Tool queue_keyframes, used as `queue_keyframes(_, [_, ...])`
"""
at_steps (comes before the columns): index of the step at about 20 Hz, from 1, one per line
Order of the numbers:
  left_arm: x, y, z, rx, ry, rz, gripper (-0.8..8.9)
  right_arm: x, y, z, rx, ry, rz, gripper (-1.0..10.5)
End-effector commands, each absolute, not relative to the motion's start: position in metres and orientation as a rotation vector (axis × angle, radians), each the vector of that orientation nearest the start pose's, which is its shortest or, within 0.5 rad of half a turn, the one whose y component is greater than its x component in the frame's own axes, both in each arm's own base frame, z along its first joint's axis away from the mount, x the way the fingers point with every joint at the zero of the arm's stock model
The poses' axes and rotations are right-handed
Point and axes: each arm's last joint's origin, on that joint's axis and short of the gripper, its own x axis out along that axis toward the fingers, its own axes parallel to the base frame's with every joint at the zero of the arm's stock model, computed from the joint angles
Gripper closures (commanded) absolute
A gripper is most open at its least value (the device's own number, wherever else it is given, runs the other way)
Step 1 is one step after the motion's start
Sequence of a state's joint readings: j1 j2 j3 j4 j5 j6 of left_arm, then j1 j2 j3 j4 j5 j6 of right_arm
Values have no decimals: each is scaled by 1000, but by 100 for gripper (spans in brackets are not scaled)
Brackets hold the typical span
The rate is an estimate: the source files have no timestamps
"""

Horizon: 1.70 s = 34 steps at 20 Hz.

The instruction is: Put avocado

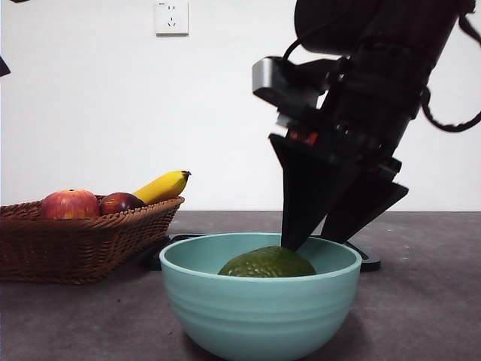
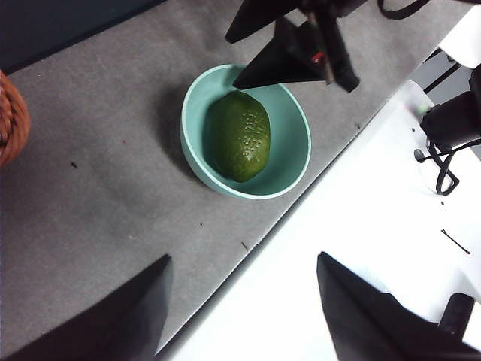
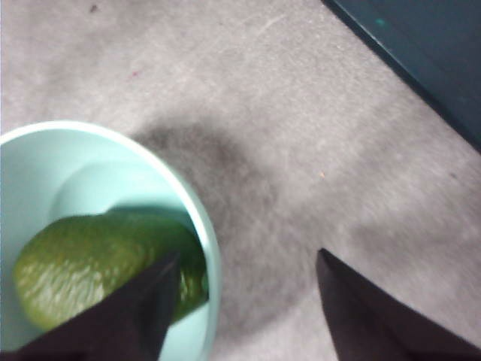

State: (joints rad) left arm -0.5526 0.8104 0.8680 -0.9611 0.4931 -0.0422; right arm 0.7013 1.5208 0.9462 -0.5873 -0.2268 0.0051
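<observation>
The avocado (image 1: 267, 263) is lying on its side in the bottom of the pale green bowl (image 1: 259, 312), resting on its own with nothing gripping it. That is a sensible resting place: the curved walls are cradling the fruit all round, so it is not free to roll off across the grey desk (image 1: 421, 301).

The right claw (image 1: 331, 242) is hanging over the far rim of the bowl with its jaws part open and the bowl's wall between them. In the right wrist view one jaw is reaching in over the avocado (image 3: 98, 267) while the other is hanging outside the wall of the bowl (image 3: 207, 248), so the claw is straddling the rim and closing on it. Judging from this, the fruit is already delivered and the claw is closing so that it can take hold of the bowl by its rim.

The left claw (image 2: 244, 308) is waiting high and off to the side, jaws apart and empty, looking down on the bowl (image 2: 197, 162), the avocado (image 2: 239, 135) and the right claw (image 2: 242, 54) above them. Holding back there is keeping it out of the working arm's way.

A wicker basket (image 1: 83, 244) is standing well apart from the bowl, holding a red apple (image 1: 69, 204), a dark red fruit (image 1: 120, 202) and a banana (image 1: 161, 186); none of them is being touched.
</observation>
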Motion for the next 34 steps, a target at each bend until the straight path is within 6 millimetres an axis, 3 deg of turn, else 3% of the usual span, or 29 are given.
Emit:
queue_keyframes(1, [110,-85,297,4,948,-966,503,217,196,192,-285,1165,804,708])
queue_keyframes(9, [110,-85,298,4,946,-966,503,214,202,188,-282,1179,845,930])
queue_keyframes(15, [110,-85,298,4,946,-966,503,210,206,194,-241,1182,865,932])
queue_keyframes(20, [110,-85,298,4,946,-966,503,221,210,224,-218,1160,845,932])
queue_keyframes(27, [110,-85,298,4,946,-966,503,273,190,265,-110,1040,740,932])
queue_keyframes(31, [110,-85,298,4,947,-966,503,318,180,265,-90,1059,667,933])
queue_keyframes(34, [110,-85,297,4,947,-966,503,354,179,254,-70,1072,625,933])
